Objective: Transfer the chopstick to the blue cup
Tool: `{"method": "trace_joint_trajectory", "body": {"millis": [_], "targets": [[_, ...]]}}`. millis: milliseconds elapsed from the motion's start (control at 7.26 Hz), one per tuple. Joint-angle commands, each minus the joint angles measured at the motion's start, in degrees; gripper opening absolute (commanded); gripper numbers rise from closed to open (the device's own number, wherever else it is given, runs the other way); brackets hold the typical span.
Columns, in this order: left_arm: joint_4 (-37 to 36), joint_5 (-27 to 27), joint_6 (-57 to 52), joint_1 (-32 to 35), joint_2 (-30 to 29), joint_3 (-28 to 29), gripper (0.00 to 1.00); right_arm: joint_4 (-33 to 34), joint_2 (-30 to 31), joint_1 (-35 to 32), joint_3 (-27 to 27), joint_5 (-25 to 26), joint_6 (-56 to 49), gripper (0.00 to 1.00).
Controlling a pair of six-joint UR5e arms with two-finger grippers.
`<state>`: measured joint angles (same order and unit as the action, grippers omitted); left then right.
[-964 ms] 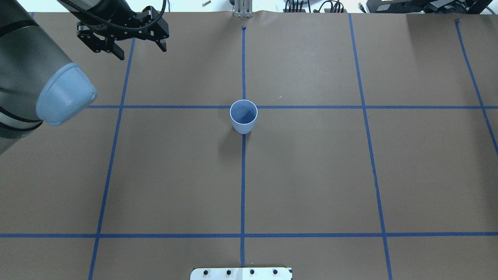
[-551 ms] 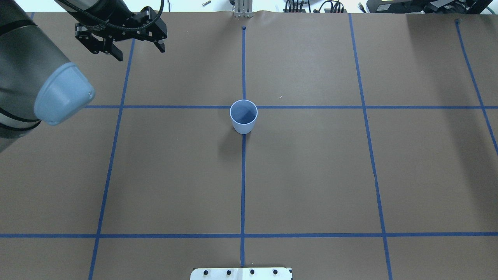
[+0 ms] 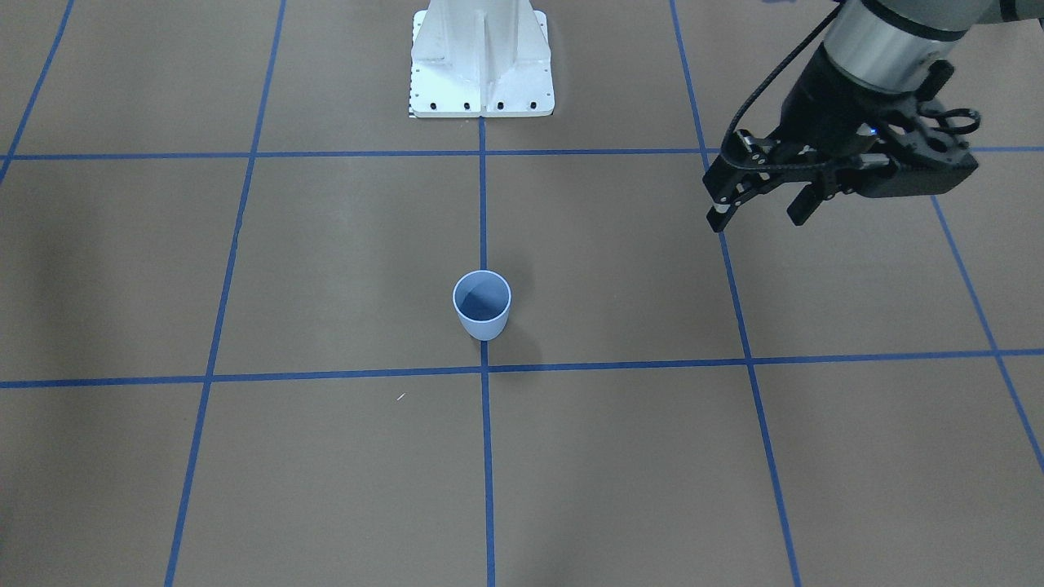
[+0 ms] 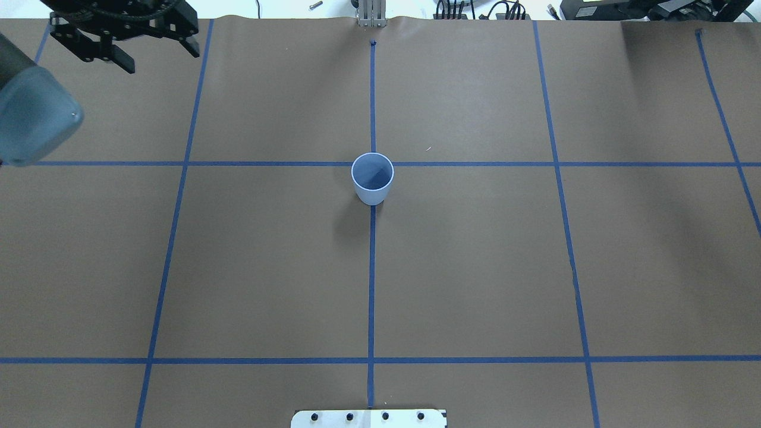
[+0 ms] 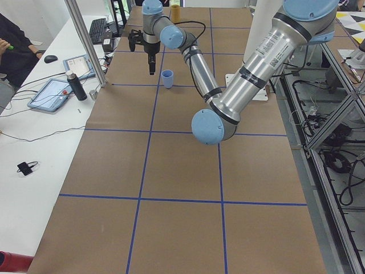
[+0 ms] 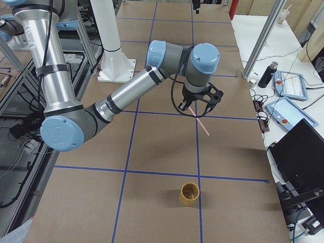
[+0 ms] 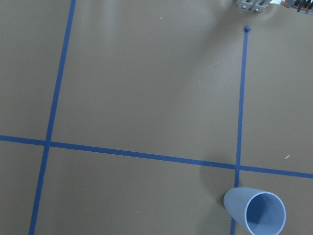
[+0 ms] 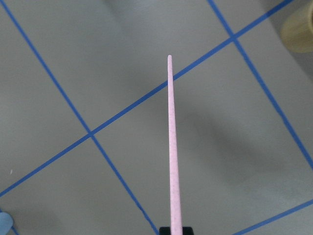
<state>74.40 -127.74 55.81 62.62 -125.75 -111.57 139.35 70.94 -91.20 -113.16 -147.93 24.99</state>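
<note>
The blue cup [image 4: 372, 177] stands upright and empty at the table's middle, on a tape crossing; it also shows in the front view [image 3: 482, 305] and the left wrist view [image 7: 255, 210]. My left gripper [image 4: 128, 50] is open and empty, high over the far left corner, well away from the cup; the front view shows it too [image 3: 758, 214]. My right gripper [image 6: 194, 107] is out of the overhead view. It is shut on the pale pink chopstick [image 8: 172, 147], which slants down from it above the paper [image 6: 201, 122].
A tan cup [image 6: 190, 194] stands on the table's right end, beyond the chopstick's tip [image 8: 299, 27]. The white robot base plate [image 3: 481, 81] is at the near edge. Blue tape lines grid the brown paper. A bottle [image 5: 76, 85] and tablets are on the side desk.
My left gripper has moved left and further away toward the table's far left corner, still open. The blue cup has not moved.
</note>
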Motion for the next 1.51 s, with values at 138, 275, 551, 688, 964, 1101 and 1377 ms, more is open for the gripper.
{"method": "trace_joint_trajectory", "body": {"millis": [138,275,551,688,964,1101,1377], "targets": [[0.6,-0.5,-7.5,5.7,8.8,-0.5,0.99,-19.3,-19.4,19.7,3.2,-0.4,36.7,0.00],[0.5,-0.4,-12.3,6.4,11.6,-0.1,0.99,-28.4,-22.7,25.0,5.6,1.3,47.5,0.00],[0.6,-0.4,-26.4,10.7,16.9,1.8,0.99,-30.9,-29.4,34.6,7.4,3.2,54.1,0.00],[0.6,-0.5,-26.5,10.9,17.0,2.0,0.99,-30.9,-31.2,37.6,7.3,3.2,54.4,0.00],[0.7,-0.4,-26.5,10.9,17.2,2.4,0.99,-31.1,-31.5,43.5,7.8,3.4,55.3,0.00],[0.7,-0.4,-26.6,10.9,17.3,3.3,0.99,-33.8,-31.5,43.7,9.8,3.4,55.3,0.00],[0.8,-0.3,-26.6,10.6,17.3,4.5,0.99,-39.2,-31.4,45.4,15.6,3.0,55.4,0.00]]}}
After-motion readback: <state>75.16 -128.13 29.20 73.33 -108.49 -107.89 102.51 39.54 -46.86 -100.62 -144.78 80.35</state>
